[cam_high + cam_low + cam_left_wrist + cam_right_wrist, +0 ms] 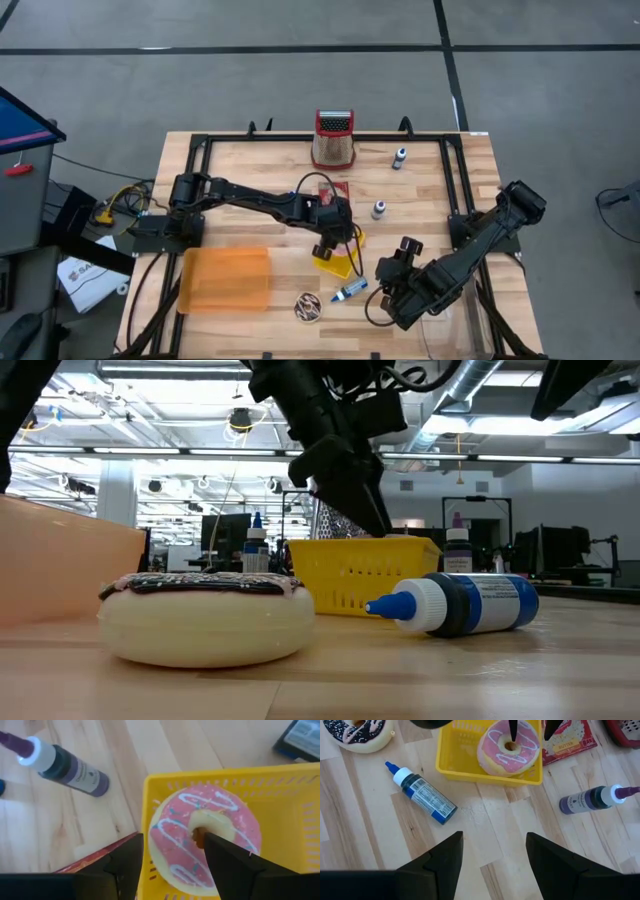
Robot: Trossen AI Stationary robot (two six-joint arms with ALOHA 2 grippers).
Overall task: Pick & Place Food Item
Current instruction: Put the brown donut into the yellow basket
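High view: the left gripper point(338, 243) hangs over the yellow basket point(346, 266) near the table's middle, and the left wrist view shows why: the pink-iced doughnut point(202, 840) already lies inside that basket, one finger above it and the other outside the basket wall, the jaws spread with nothing pinched between them. So the placing looks done, and what seems left is only to move the gripper away from the basket. The right gripper point(392, 270) waits to the basket's right, jaws apart and empty. A chocolate-iced doughnut point(308, 307) sits on the near side of the table, just left of a blue bottle point(349, 291), outside the basket; whether it is also meant to go in, I cannot tell.
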